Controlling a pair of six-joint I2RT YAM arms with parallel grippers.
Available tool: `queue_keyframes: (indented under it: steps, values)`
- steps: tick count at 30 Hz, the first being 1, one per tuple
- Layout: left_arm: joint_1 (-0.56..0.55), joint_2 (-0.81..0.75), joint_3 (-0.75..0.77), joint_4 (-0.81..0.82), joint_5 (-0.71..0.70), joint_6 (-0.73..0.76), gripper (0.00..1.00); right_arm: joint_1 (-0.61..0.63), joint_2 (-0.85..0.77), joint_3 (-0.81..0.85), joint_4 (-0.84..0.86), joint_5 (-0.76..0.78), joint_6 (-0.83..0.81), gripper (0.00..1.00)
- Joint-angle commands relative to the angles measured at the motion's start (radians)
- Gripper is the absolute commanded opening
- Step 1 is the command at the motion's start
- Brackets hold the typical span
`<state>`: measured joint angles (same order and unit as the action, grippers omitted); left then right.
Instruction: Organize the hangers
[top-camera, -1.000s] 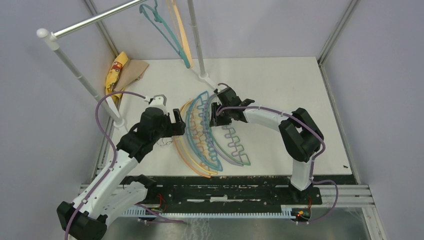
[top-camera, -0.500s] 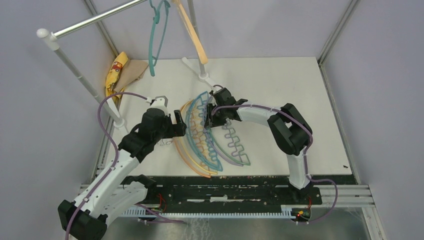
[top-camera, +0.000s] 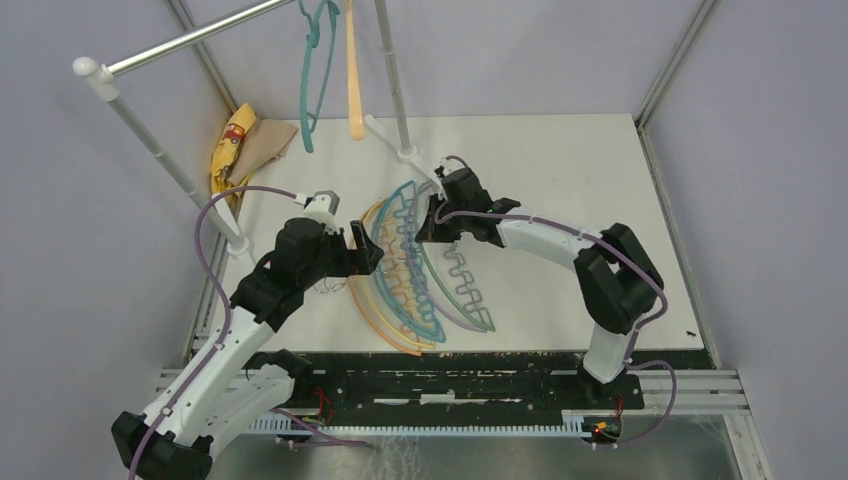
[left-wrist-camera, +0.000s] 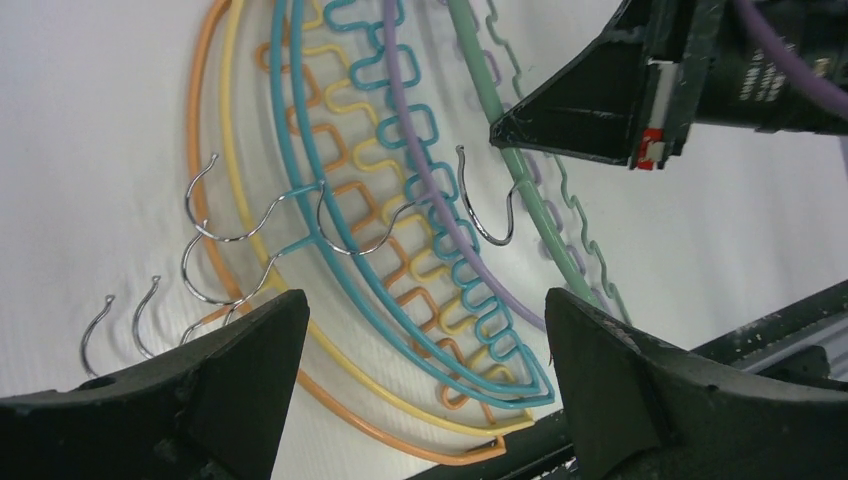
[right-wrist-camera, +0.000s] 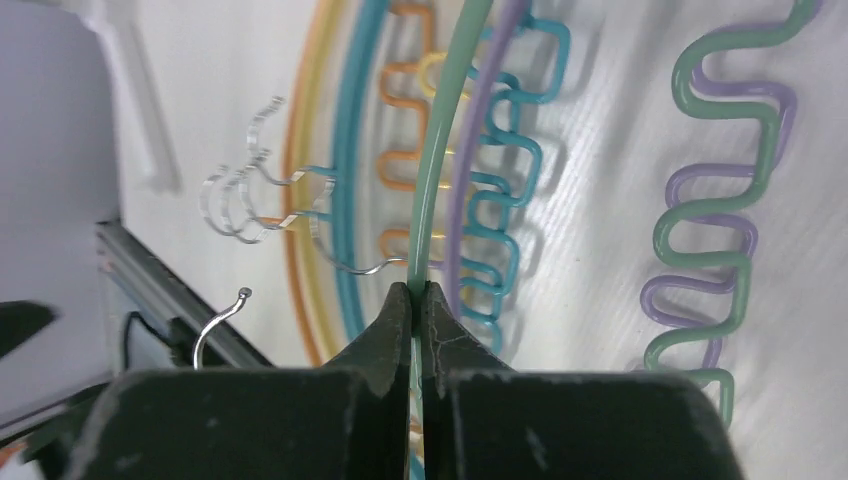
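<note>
Two hangers (top-camera: 306, 135) were noted hung on the rail (top-camera: 190, 38) at 12 o'clock; a pile (top-camera: 405, 275) of about six was left mid-table (top-camera: 560, 170), its green hanger (right-wrist-camera: 430, 180) pinched in the closed right gripper (right-wrist-camera: 414, 292), the left gripper (left-wrist-camera: 420, 310) spread wide, empty.

Teal, orange, yellow hangers (top-camera: 405, 272) (green hanger (right-wrist-camera: 432, 160) wavy-barred).

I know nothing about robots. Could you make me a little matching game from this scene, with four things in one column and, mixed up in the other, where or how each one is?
Things:
1. left claw
2. right claw
3. purple hanger
4. cloth

States:
A. lying on the table
B. shut on the green hanger
C. at the table's far left corner
D. open

Pairs: 1-D, 2-B, 3-A, 4-C
</note>
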<state>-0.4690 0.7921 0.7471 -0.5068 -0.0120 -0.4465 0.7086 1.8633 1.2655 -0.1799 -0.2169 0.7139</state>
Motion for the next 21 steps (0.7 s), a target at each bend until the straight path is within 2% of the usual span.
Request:
queue_keyframes:
  steps: [1, 7, 12, 16, 21]
  values:
    - [-0.011, -0.024, 0.001, 0.128, 0.108, -0.017, 0.94, -0.031, -0.192, -0.006, 0.182, 0.028, 0.119, 0.01]
    - [-0.071, -0.028, -0.108, 0.313, 0.093, -0.075, 0.95, -0.036, -0.176, 0.032, 0.357, 0.032, 0.323, 0.01]
    - [-0.195, -0.021, -0.182, 0.421, -0.065, -0.086, 0.97, -0.032, -0.131, 0.033, 0.535, 0.020, 0.506, 0.01]
    - [-0.257, 0.017, -0.215, 0.462, -0.174, -0.087, 0.98, -0.018, -0.142, 0.025, 0.589, 0.021, 0.584, 0.01]
    - [-0.286, 0.081, -0.238, 0.520, -0.203, -0.105, 0.98, -0.003, -0.180, -0.014, 0.628, 0.031, 0.641, 0.01]
